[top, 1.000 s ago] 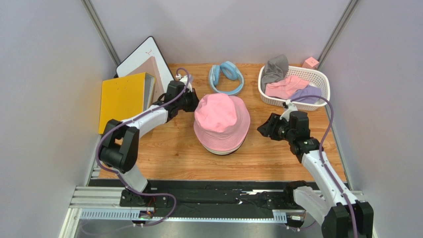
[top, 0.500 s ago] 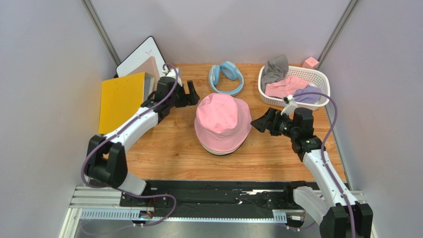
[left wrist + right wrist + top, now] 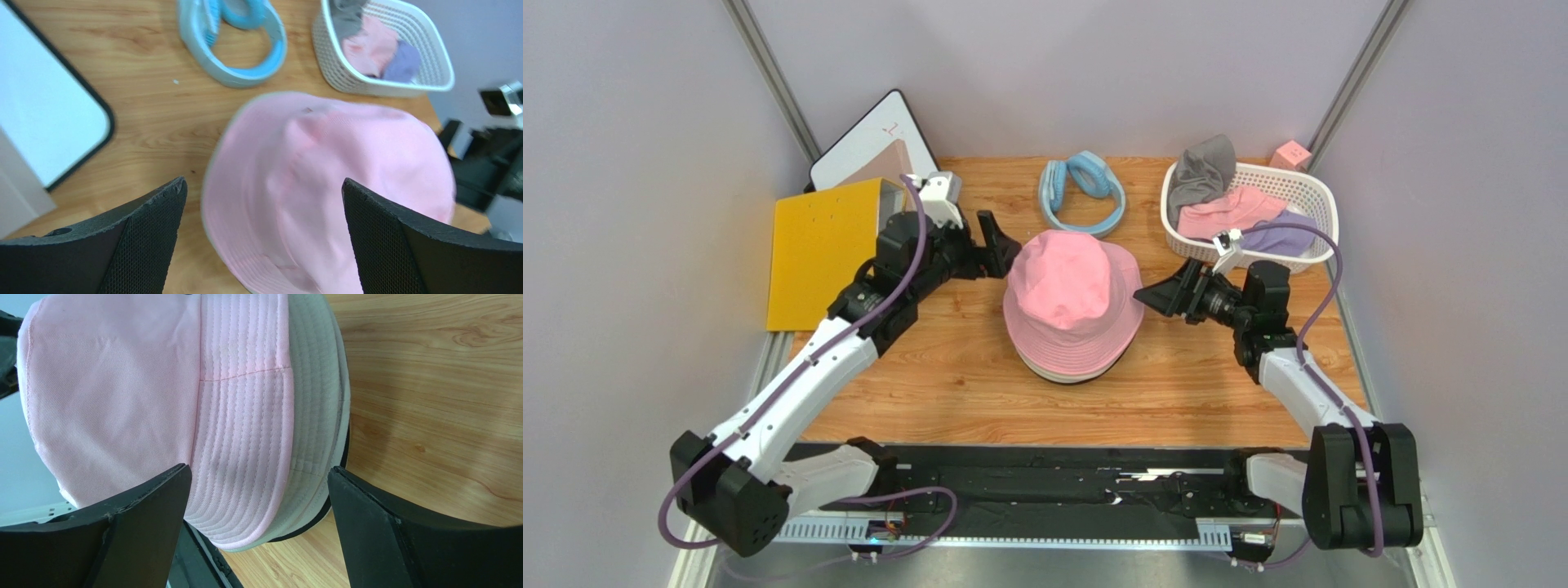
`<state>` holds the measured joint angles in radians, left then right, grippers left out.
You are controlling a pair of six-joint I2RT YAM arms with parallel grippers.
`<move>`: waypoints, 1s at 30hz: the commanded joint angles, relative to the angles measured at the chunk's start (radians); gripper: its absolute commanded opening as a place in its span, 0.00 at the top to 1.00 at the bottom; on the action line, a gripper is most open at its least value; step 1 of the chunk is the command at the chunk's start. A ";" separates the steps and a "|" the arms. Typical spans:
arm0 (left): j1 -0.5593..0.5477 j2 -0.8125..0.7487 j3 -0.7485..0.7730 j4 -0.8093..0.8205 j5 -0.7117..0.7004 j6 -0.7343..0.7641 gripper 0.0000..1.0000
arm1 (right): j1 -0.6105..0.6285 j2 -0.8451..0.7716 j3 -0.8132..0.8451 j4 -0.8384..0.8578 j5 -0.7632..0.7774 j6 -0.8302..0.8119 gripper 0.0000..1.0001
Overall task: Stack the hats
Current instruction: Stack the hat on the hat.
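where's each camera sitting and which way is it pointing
Top external: above and behind the arm bases, looking down at the table; both arms show, left gripper and right gripper flanking the pink hat.
Left wrist: on the left arm, looking across the hat toward the white basket; its open jaws frame the bottom.
Right wrist: on the right arm, facing the hat's side; its open jaws show.
Shared: all three see the pink hat.

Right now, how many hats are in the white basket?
0 in the basket: grey cloth far left, pink cloth middle, lavender cloth right; more may hide beneath.
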<state>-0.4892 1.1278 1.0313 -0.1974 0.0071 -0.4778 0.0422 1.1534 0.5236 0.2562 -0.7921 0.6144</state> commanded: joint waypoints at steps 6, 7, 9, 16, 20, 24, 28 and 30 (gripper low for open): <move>-0.112 -0.068 -0.085 -0.010 0.063 0.010 0.01 | -0.004 0.074 -0.028 0.250 -0.113 0.044 0.13; -0.120 -0.066 -0.088 -0.004 0.068 0.008 0.01 | -0.005 0.081 -0.031 0.256 -0.117 0.044 0.13; -0.130 -0.054 -0.089 0.000 0.065 0.011 0.00 | -0.004 0.100 -0.036 0.270 -0.125 0.044 0.14; -0.144 -0.036 -0.088 0.006 0.065 0.018 0.01 | 0.001 0.161 -0.042 0.368 -0.176 0.090 0.15; -0.146 -0.034 -0.086 0.006 0.060 0.022 0.00 | 0.016 0.189 -0.045 0.435 -0.214 0.113 0.17; -0.146 -0.033 -0.088 0.006 0.059 0.024 0.01 | 0.025 0.186 -0.057 0.474 -0.226 0.136 0.22; -0.144 -0.025 -0.088 0.007 0.057 0.027 0.01 | 0.027 0.184 -0.056 0.460 -0.214 0.134 0.36; -0.146 -0.019 -0.082 0.007 0.057 0.031 0.01 | 0.027 0.187 -0.045 0.410 -0.196 0.110 0.47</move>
<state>-0.6289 1.0988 0.9386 -0.2123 0.0662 -0.4671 0.0650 1.3411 0.4698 0.6449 -0.9932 0.7418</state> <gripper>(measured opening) 0.993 0.594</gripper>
